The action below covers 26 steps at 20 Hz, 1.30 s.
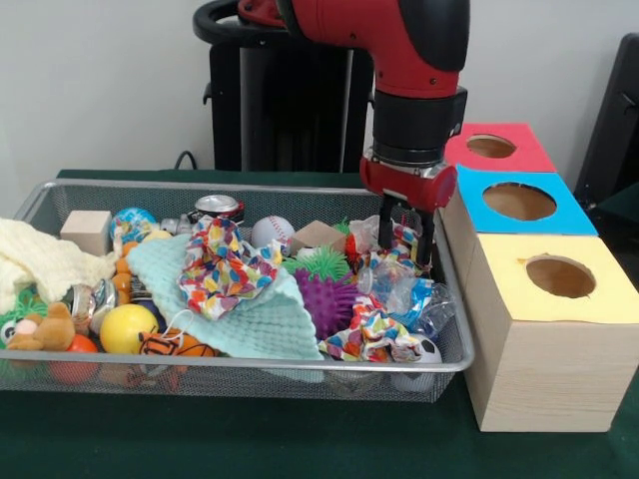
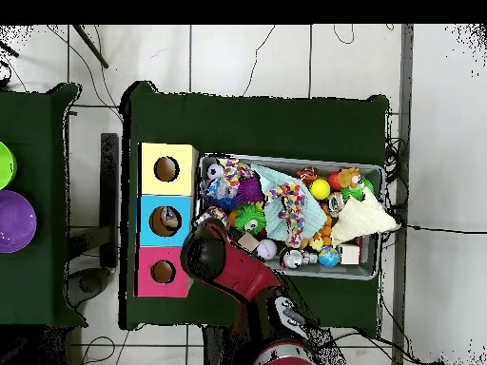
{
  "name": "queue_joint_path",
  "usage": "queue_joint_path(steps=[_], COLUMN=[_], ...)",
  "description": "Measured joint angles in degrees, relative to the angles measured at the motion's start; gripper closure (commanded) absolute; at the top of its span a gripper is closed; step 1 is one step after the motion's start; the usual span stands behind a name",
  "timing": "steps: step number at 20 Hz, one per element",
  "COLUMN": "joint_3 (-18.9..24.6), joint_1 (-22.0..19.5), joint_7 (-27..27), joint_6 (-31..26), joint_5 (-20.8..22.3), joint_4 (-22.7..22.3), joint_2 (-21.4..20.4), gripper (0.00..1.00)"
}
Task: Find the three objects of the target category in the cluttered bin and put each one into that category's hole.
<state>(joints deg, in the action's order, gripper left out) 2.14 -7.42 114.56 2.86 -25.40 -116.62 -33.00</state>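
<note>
A dark green surface point(image 1: 300, 439) carries a wire mesh bin point(image 1: 250, 364) heaped with toys, and just beside it a wooden box with three holes: red point(image 1: 491, 147), blue point(image 1: 519, 202), yellow point(image 1: 560, 276). The gripper point(image 1: 409, 232) hangs fingers down and spread at the bin's end nearest the box, around crinkled clear wrapping point(image 1: 399, 284). Two confetti-print cloths show, one point(image 1: 225, 269) draped mid-bin, one point(image 1: 364, 334) below the gripper.

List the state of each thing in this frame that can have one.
gripper: open, fingers lowered into the bin's right end, holding nothing visible
wire bin: full of clutter
mint cloth: spread over toys
red hole: nothing visible inside
blue hole: an object visible inside
yellow hole: nothing visible inside
</note>
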Motion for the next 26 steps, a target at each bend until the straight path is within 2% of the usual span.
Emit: queue_joint_path(steps=[15,26], joint_3=[2.1,1.1], joint_1=[-0.6,0.5], joint_7=[0.0,0.0], joint_6=[2.1,2.1], joint_5=[0.4,0.4], joint_4=[0.0,0.4], joint_2=[1.4,0.9], gripper=[0.00,0.00])
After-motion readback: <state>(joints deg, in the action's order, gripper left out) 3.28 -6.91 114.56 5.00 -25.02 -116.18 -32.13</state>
